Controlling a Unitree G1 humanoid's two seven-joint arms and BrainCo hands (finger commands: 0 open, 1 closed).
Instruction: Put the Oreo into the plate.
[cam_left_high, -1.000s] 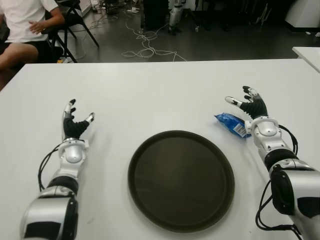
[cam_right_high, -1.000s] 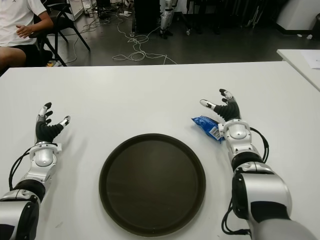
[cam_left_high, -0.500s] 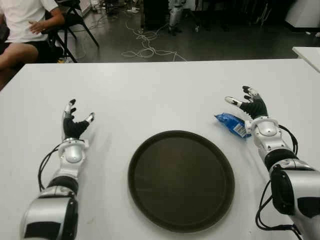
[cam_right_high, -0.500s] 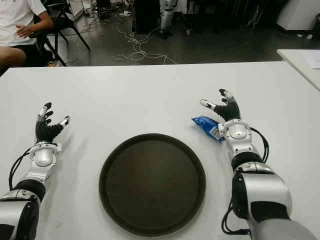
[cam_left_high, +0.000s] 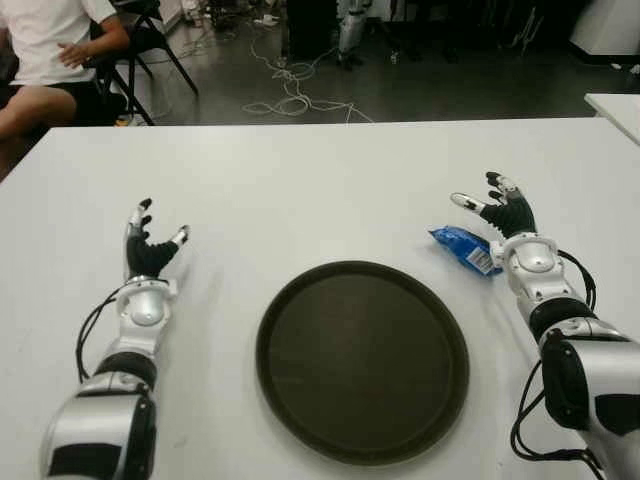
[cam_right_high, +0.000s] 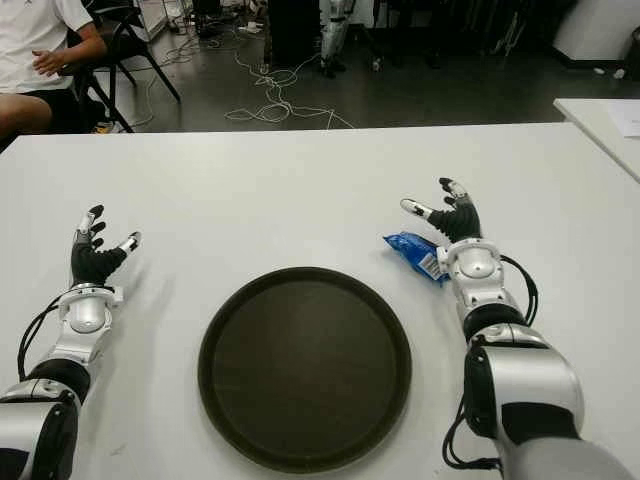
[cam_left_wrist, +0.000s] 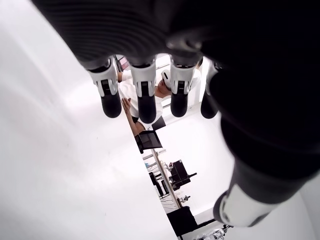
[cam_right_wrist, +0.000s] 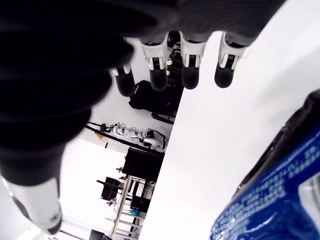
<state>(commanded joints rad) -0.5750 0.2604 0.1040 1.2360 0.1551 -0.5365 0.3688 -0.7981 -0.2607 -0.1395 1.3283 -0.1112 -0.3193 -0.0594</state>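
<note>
right hand (cam_left_high: 505, 212) hovering released just beside Oreo pack (cam_left_high: 464, 248) | pack lying on counter (cam_left_high: 300, 190), near plate (cam_left_high: 362, 360) | left hand (cam_left_high: 148, 245) idling released, left of plate

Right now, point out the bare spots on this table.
The white table lies bare beyond the plate and between it and the open left hand. The plate itself holds nothing. Tightest spot: the Oreo pack beside the open right hand, near the plate's rim.
</note>
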